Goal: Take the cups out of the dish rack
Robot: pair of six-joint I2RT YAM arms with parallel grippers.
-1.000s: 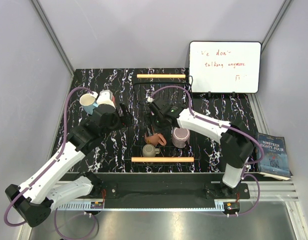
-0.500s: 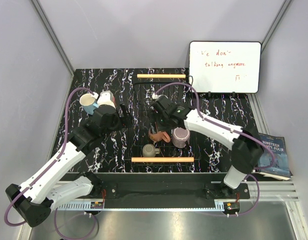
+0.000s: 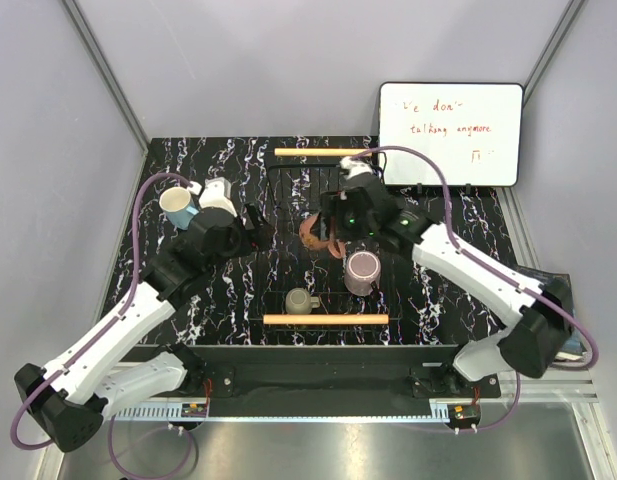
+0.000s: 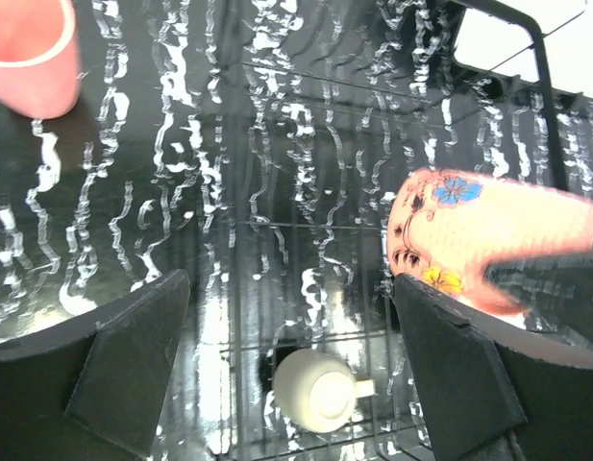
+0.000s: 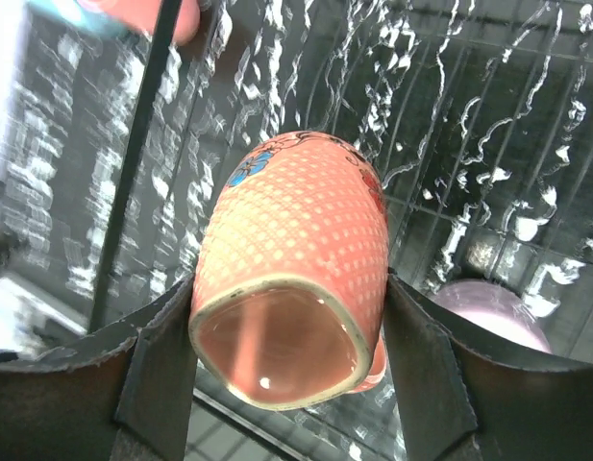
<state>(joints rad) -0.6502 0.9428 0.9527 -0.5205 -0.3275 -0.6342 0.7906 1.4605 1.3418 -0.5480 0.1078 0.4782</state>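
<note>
- The light blue cup [image 3: 176, 207] stands on the desk [image 3: 188, 160], left of the rack [image 3: 326, 319]. In the right wrist view only a blurred sliver of it shows at the top edge.
- The pink cup [image 3: 216, 197] stands just beside the blue one on its right, outside the rack. The left wrist view cuts it off at the top left corner, so only part of its rim and wall shows.
- The left claw [image 4: 288, 288] hangs near the rack's left side, its jaws spread wide with nothing between them. From above, most of it shows.
- The grey cup [image 3: 301, 300] sits in the rack close to the near wooden handle. In the left wrist view it looks pale, and it shows between the two fingers [image 4: 133, 355], well below them.
- The orange cup [image 5: 296, 279] lies on its side over the middle of the rack, its base toward the right wrist camera. Flower prints show on its wall. I cannot tell whether it clears the wires.
- The right claw [image 5: 288, 293] is closed on the orange cup, one finger pressed to each side of its wall. In the left wrist view a dark blur, probably one of these fingers, covers the cup's lower right part.
- The purple cup [image 3: 363, 272] stands upside down in the rack's right half. The right wrist view shows only its upper edge behind a finger.
- The whiteboard [image 3: 450, 133] stands at the far right. Its red writing is hard to read.
</note>
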